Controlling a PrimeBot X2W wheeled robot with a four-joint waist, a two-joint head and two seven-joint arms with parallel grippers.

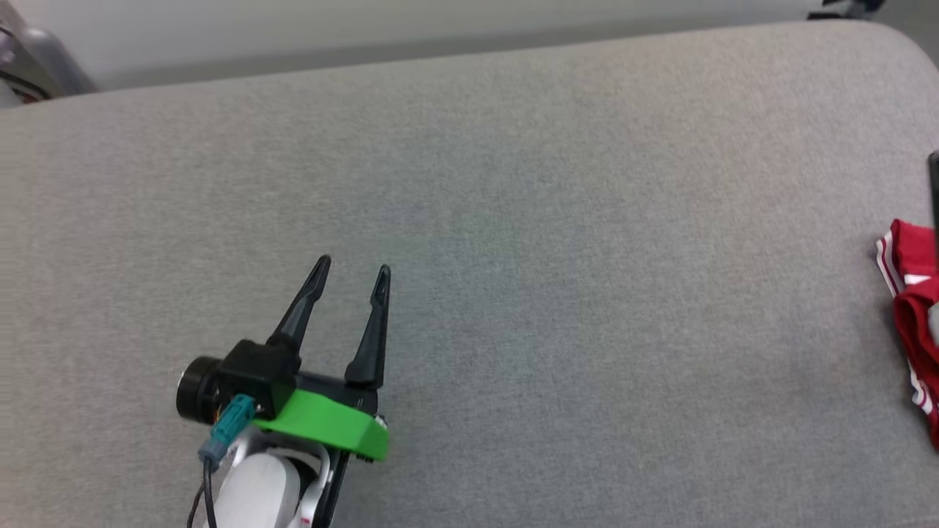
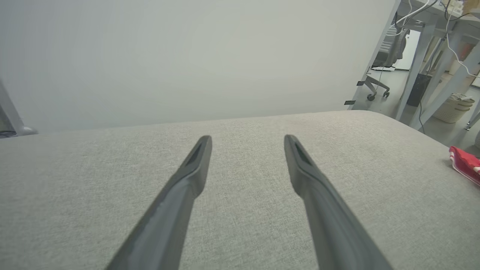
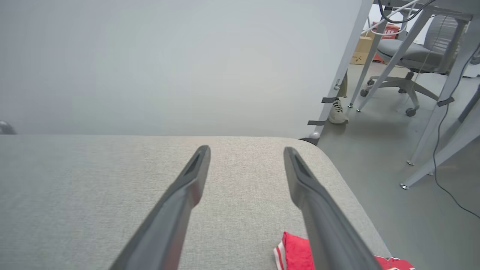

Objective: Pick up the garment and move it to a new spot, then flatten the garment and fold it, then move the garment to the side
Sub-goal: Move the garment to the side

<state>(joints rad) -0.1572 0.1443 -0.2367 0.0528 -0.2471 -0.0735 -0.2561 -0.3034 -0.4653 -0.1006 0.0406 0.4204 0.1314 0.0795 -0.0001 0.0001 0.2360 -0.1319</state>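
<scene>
The garment (image 1: 913, 293), red with white-and-red striped trim, lies at the far right edge of the grey padded surface (image 1: 513, 257), cut off by the head view's border. It appears as a red patch (image 2: 465, 163) at the right of the left wrist view and under the right finger (image 3: 294, 253) in the right wrist view. My left gripper (image 1: 354, 269) hovers open over the surface at lower left, far from the garment, nothing between its fingers (image 2: 247, 142). My right gripper (image 3: 246, 152) is open above the garment's edge, holding nothing.
A pale wall stands behind the surface. Beyond its rounded right end are grey floor, metal table legs (image 3: 435, 120), an office chair (image 3: 408, 56), a basket (image 2: 453, 107), cables and a person's shoe (image 3: 337, 112).
</scene>
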